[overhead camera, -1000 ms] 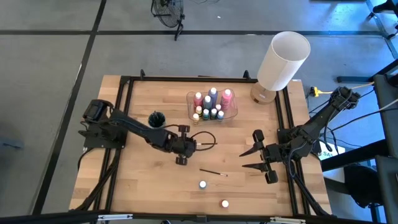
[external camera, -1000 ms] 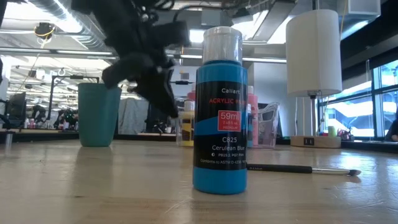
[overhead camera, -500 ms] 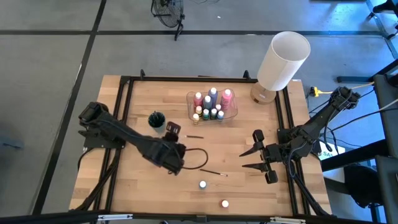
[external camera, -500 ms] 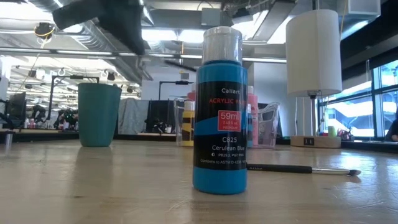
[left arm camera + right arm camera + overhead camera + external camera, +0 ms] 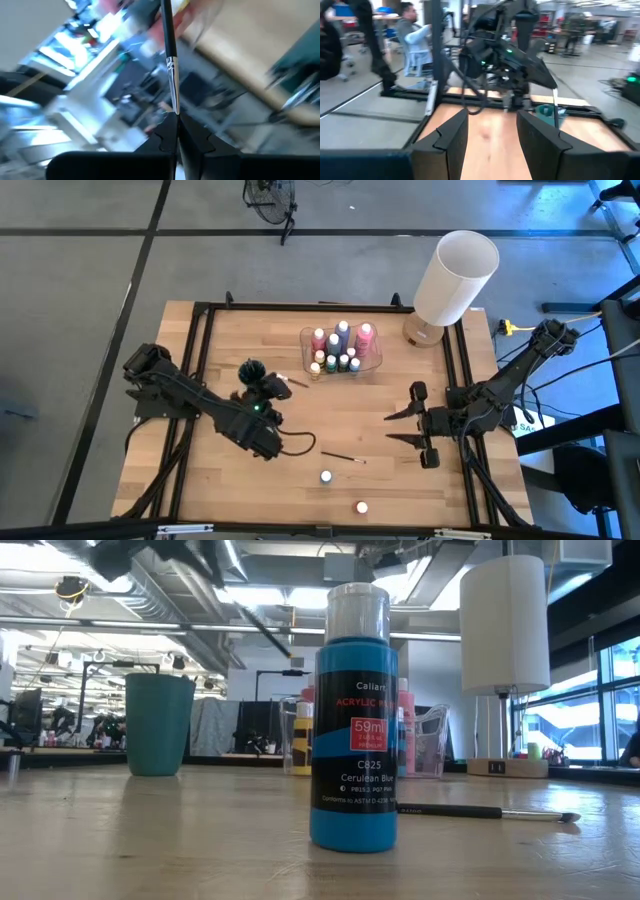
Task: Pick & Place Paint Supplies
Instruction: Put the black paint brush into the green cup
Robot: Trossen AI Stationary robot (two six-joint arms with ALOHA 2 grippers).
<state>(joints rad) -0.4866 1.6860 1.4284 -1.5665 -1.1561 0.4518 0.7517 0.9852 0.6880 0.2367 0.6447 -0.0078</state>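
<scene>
Your wooden slat table (image 5: 230,480) sits in a black metal frame, with a tall white cylindrical lamp (image 5: 455,277) on a wooden base at its far right corner. At far centre a clear plastic bin (image 5: 372,361) holds upright paint bottles (image 5: 340,346): taller pink and purple ones, smaller white-capped ones beside them. To its left stands a smooth teal cup (image 5: 251,371). Your left gripper (image 5: 268,387) hovers just beside that cup, jaws shut tight on a thin dark-handled paintbrush (image 5: 170,60) with a silver ferrule, its shaft reaching toward the bin. Your right gripper (image 5: 392,429) waits over the right half of the table, its fingers about half apart and holding nothing. Up front stands a blue bottle (image 5: 354,718) with a translucent cap, labelled "ACRYLIC", "59ml", "C825 Cerulean Blue". A second white-capped bottle (image 5: 361,507) stands nearer the front edge. Another slim dark paintbrush (image 5: 342,456) lies flat just behind the blue bottle, pale tip to the right.
</scene>
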